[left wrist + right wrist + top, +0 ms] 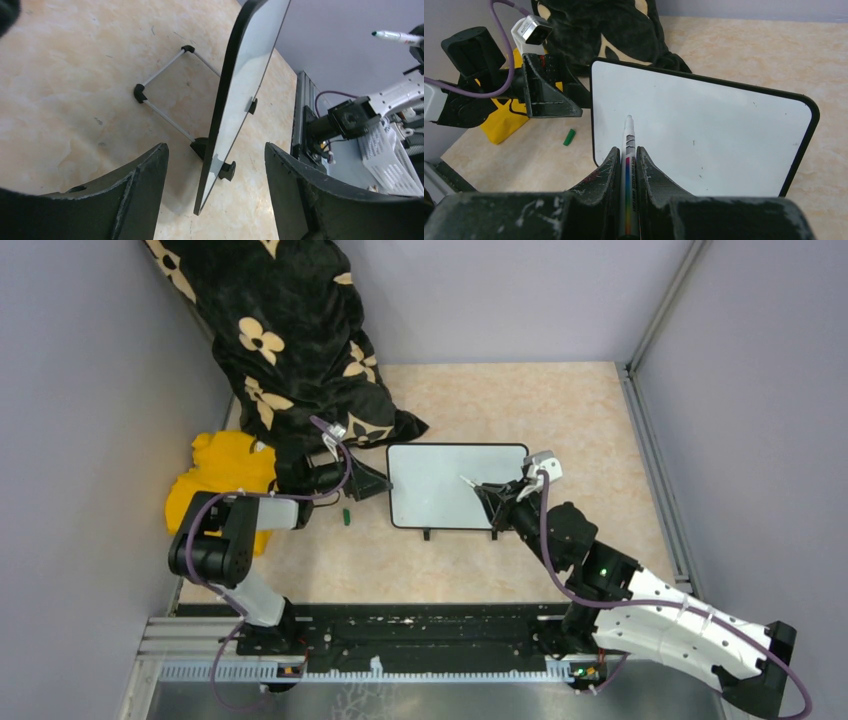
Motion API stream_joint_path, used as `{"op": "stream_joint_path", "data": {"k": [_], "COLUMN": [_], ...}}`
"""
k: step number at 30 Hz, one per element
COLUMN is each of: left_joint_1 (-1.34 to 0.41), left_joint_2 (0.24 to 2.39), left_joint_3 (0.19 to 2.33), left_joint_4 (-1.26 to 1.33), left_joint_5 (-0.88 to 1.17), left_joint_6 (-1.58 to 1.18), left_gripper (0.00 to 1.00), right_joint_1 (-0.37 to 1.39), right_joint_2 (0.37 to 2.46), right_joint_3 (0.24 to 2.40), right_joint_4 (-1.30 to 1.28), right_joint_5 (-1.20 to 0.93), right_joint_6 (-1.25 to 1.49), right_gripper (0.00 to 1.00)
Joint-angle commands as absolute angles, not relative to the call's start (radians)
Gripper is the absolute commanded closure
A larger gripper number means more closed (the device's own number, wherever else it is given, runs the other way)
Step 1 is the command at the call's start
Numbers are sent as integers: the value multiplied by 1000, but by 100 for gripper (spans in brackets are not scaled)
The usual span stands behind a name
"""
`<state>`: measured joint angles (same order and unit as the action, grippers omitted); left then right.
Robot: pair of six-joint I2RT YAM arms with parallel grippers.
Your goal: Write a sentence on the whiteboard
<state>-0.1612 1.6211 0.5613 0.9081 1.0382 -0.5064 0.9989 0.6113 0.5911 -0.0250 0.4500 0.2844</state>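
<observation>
The whiteboard (455, 485) stands upright mid-table on its little black feet; its white face (704, 135) carries only a few specks, and no sentence shows. My right gripper (627, 152) is shut on a white marker (628, 135) with a rainbow stripe. The marker's tip (462, 478) points at the middle of the board's face; I cannot tell whether it touches. My left gripper (216, 150) is open. Its jaws straddle the board's left edge (220, 150), with gaps on both sides. In the top view it (378, 483) sits at that edge.
A green marker cap (347, 515) lies on the table left of the board. A black flowered cloth (290, 340) and a yellow cloth (215, 480) fill the back left. A wire stand (165, 107) props the board from behind. Grey walls close both sides.
</observation>
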Motion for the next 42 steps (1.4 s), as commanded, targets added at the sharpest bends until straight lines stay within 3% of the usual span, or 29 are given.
{"op": "stream_joint_path", "data": {"k": [1,9,42], "left_joint_1": [-162,-188,-229], "left_joint_2": [1683,1796,1957], "left_joint_3": [565,558,582], "left_joint_4": [1101,1393,1391], "left_joint_5": [1148,1198,1229], "left_joint_6": [-557,-683,-652], "left_gripper": [25,33,63], "right_joint_1": [999,998,1013], "right_joint_2": [628,666,816], "right_joint_3": [635,659,729], "right_joint_4": [37,48,96], "right_joint_5": [431,385,202], "right_joint_6": [283,279,322], "right_gripper": [100,100,100]}}
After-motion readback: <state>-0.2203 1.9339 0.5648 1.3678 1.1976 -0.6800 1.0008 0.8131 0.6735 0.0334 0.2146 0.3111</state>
